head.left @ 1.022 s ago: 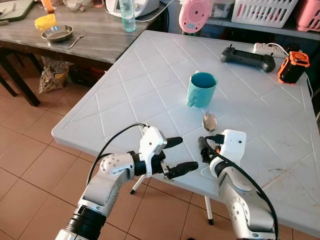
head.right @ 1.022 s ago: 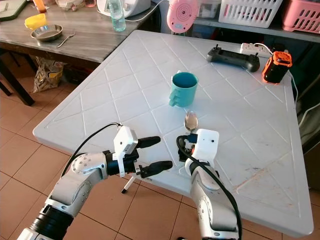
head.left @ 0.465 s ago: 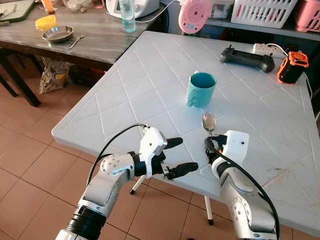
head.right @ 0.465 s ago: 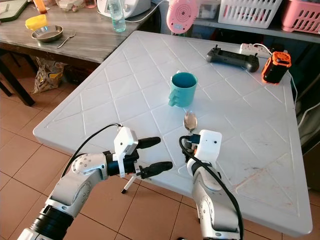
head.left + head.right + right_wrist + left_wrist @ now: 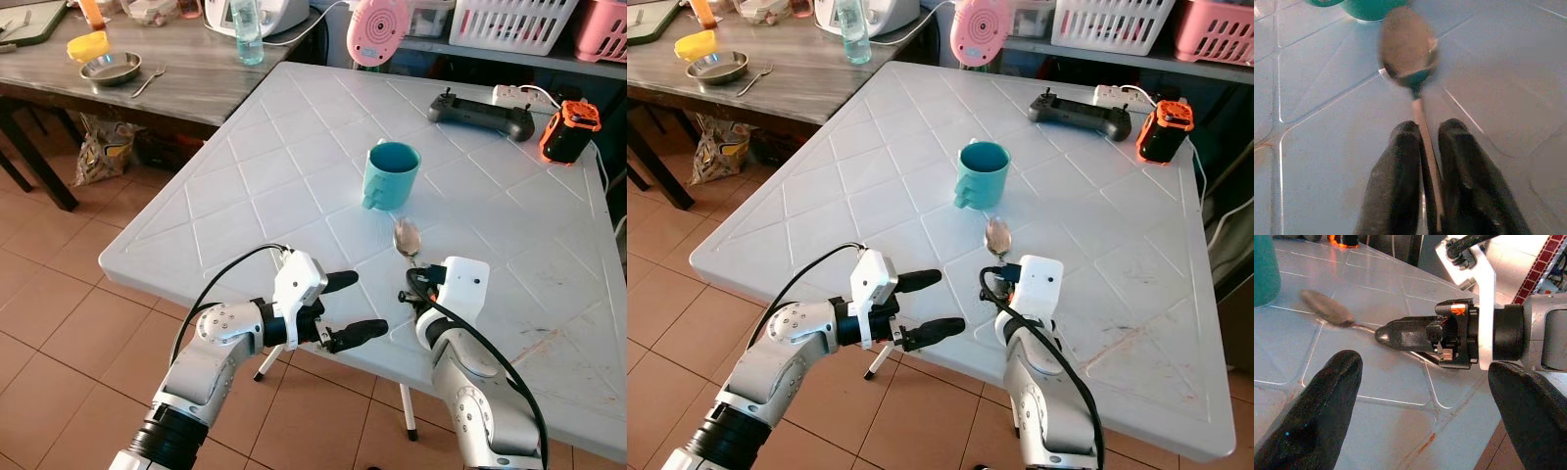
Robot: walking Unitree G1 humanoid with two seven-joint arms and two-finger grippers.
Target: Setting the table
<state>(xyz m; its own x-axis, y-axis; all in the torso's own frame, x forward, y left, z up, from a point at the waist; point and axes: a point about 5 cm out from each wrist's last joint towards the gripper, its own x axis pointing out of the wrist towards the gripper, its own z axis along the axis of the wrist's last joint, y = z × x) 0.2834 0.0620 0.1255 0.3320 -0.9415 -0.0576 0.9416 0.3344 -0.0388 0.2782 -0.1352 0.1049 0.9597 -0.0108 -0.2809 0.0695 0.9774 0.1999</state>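
A metal spoon (image 5: 407, 238) points its bowl toward the teal mug (image 5: 393, 175) on the white table (image 5: 265, 186). My right gripper (image 5: 1425, 134) is shut on the spoon's handle, low over the table on the near side of the mug. In the left wrist view the spoon (image 5: 1327, 309) sticks out from the right gripper's black fingers (image 5: 1405, 335). My left gripper (image 5: 346, 306) hovers open at the table's front edge, to the left of the right arm, with nothing between its fingers.
A black controller (image 5: 481, 109), an orange device (image 5: 569, 133) and a white power strip (image 5: 516, 94) lie at the table's far right. A pink fan (image 5: 378, 27) stands at the back. The wooden side table (image 5: 147, 69) holds a metal bowl (image 5: 110, 68), a fork and a bottle.
My right gripper has barely moved. The left arm has stayed where it was.
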